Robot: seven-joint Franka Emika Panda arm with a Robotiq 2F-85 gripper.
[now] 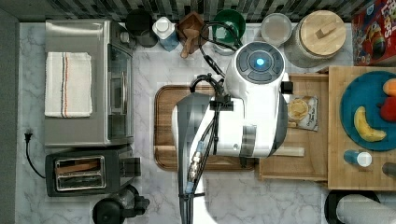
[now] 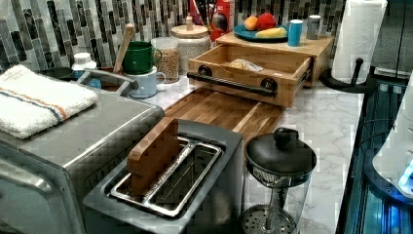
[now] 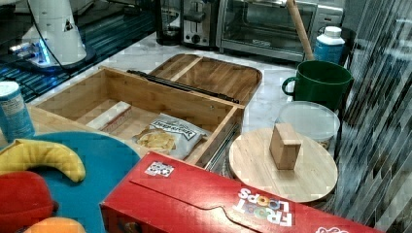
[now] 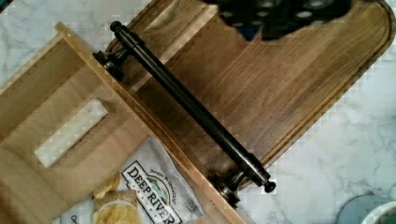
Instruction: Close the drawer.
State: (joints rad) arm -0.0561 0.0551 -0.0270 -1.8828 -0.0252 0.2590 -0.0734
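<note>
**Hidden or unclear**
- In the top view the white arm [image 1: 243,112] covers the front edge of the drawer [image 1: 308,163] and most of the dark wooden tray [image 1: 163,121].
- In the wrist view the gripper [image 4: 280,11] is a dark, blurred mass cut off at the picture's edge. Whether the fingers are released or clenched cannot be told.
- The bag of chips [image 4: 149,196] is cut off in the wrist view. The right view shows it whole [image 3: 167,136].

**Drawer position**
- The drawer [image 3: 145,92] stands open, pulled out from under the light wood top [image 1: 359,182] toward the top view's left.
- Its front edge reaches over the tray's right end in the top view.
- In the left view the black bar handle [image 2: 229,84] runs along the drawer front, above the tray [image 2: 219,109].
- The chip bag lies inside the drawer, in its far right part in the right view.

**Drawer relative to the gripper**
- In the wrist view the gripper hangs over the tray [image 4: 289,93], on the tray side of the handle [image 4: 191,107].
- It is apart from the handle, and no contact is visible.
- The tray rests on the marble table [image 1: 154,196].
</note>
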